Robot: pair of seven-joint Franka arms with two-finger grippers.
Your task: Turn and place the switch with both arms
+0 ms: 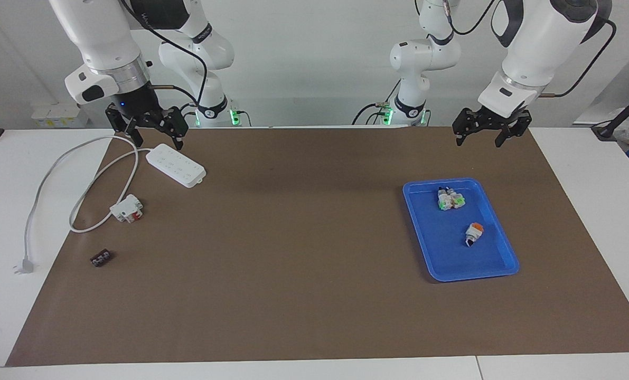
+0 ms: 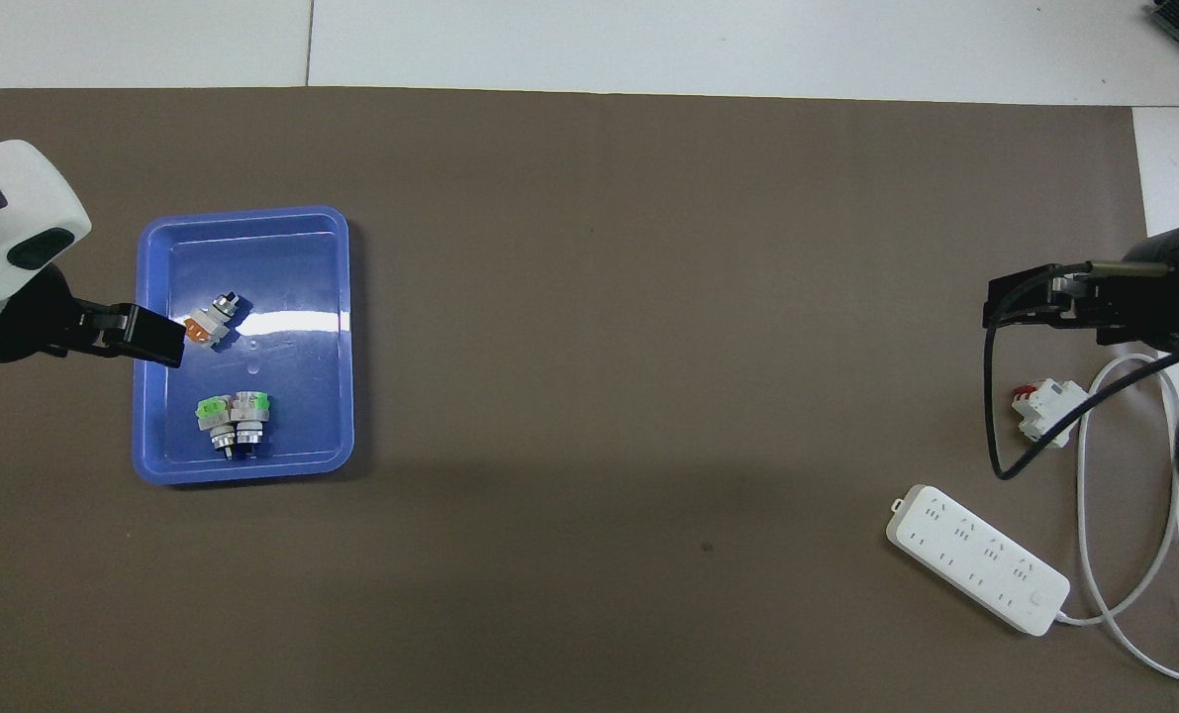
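As seen from across the bench, contents run from the right arm's end to the left arm's end.

Item 1: grey power plug on the white bench, off the brown mat, with its cable looping to item 4.

Item 2: small dark block on the mat, farther from the robots than item 3.

Item 3: white block with red parts, lying on the mat beside the cable loop.

Item 4: white power strip, flat on the mat, nearer to the robots than item 3.

Item 5: right tool, raised over the cable and the strip's end, fingers apart, nothing between them. Arm waiting.

Item 6: blue tray, on the mat toward the left arm's end.

Item 7: cluster of white-green switches, in the tray's part nearer to the robots.

Item 8: the switch, 1 piece, white-grey body with orange patch and black tip, lying tilted on its side in the tray, apart from the cluster and farther from the robots.

Item 9: left tool, raised over the mat's edge nearest the robots, clear of the tray in the facing view. Fingers apart, empty. From overhead its tip overlaps the tray's rim just beside the switch.
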